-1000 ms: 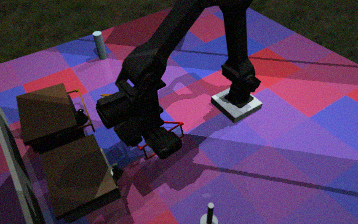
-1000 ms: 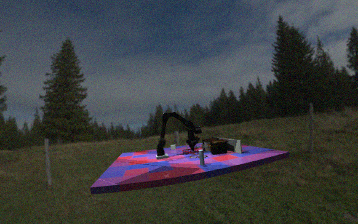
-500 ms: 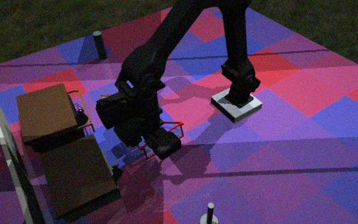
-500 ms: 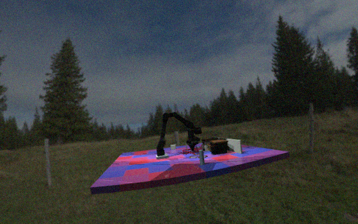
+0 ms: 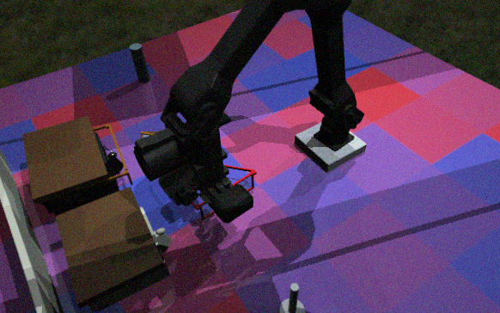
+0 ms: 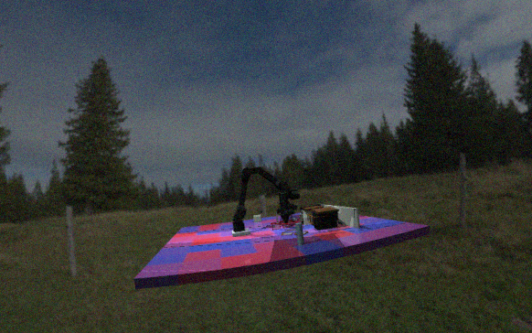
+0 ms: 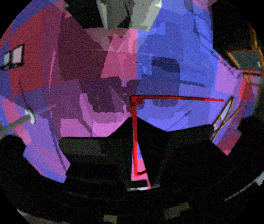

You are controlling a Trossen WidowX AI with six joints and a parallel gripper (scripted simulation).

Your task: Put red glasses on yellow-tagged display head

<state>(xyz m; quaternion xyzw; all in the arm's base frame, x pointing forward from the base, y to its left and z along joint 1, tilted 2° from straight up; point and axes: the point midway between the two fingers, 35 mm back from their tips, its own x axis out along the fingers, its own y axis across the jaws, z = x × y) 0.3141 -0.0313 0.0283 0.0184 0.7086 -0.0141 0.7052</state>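
The red glasses [image 5: 253, 173] [image 7: 178, 98] are under my gripper; their front bar runs between the fingertips in the wrist view, and one temple extends right there. My gripper [image 7: 132, 120] is closed on that bar; in the top view its body hides the middle of the glasses. I cannot tell if the glasses touch the table. Two display heads stand left in the top view: a brown block [image 5: 110, 241] with a pale face and nose [image 5: 160, 231], and a brown block [image 5: 64, 156] with a dark nose [image 5: 113, 160]. No yellow tag is discernible.
An orange pair of glasses [image 5: 119, 150] is at the dark-nosed head. Another orange frame [image 5: 148, 133] shows partly behind the arm. A pale wall [image 5: 4, 182] stands behind the heads. Grey posts stand at the far side [image 5: 140, 64] [image 6: 300, 234] and near edge [image 5: 294, 297].
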